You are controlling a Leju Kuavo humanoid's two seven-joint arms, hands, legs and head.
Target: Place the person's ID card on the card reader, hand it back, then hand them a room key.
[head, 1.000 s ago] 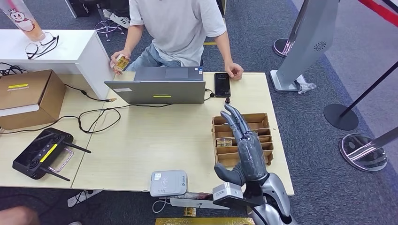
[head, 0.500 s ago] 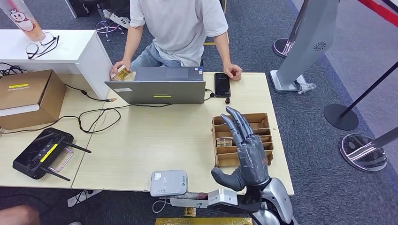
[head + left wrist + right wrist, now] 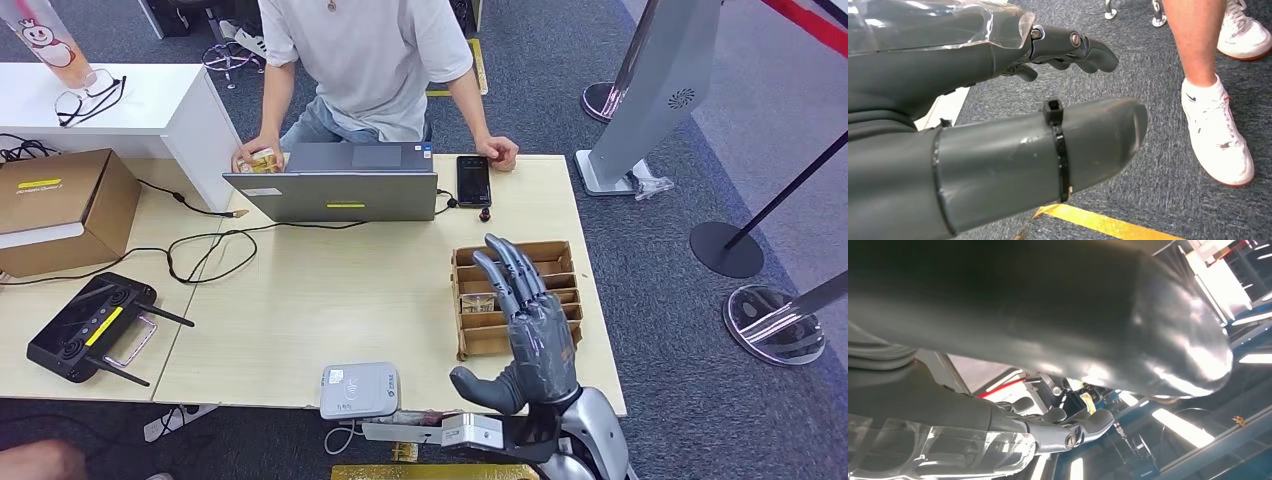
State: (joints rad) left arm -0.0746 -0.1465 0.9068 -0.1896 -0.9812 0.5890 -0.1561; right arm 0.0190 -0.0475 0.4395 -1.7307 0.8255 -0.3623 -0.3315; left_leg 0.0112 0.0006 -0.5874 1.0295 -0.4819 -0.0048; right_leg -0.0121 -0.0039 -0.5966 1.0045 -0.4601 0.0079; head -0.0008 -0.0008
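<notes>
Across the table a person holds a yellowish ID card [image 3: 262, 160] in one hand, beside the left end of the laptop [image 3: 345, 183]. The white card reader [image 3: 359, 390] lies at the table's near edge. A slotted cardboard box [image 3: 558, 262] at the right holds a room key card [image 3: 478, 302] in one slot. My right hand [image 3: 528, 325] hovers over this box, fingers stretched out and apart, thumb out to the left, holding nothing; the right wrist view shows the same hand [image 3: 1048, 315] empty. My left hand [image 3: 998, 100] hangs over the carpet, fingers apart and empty.
A black phone [image 3: 473, 180] lies by the person's other hand. A brown carton [image 3: 60, 205], a black controller [image 3: 95, 327] and loose cables [image 3: 205, 250] occupy the table's left. Stanchion bases [image 3: 775, 325] stand on the floor to the right. A person's shoe [image 3: 1220, 135] is near my left hand.
My right hand has drawn back a little toward the table's near edge, still empty. The person's hand with the card has come down to the table beside the laptop.
</notes>
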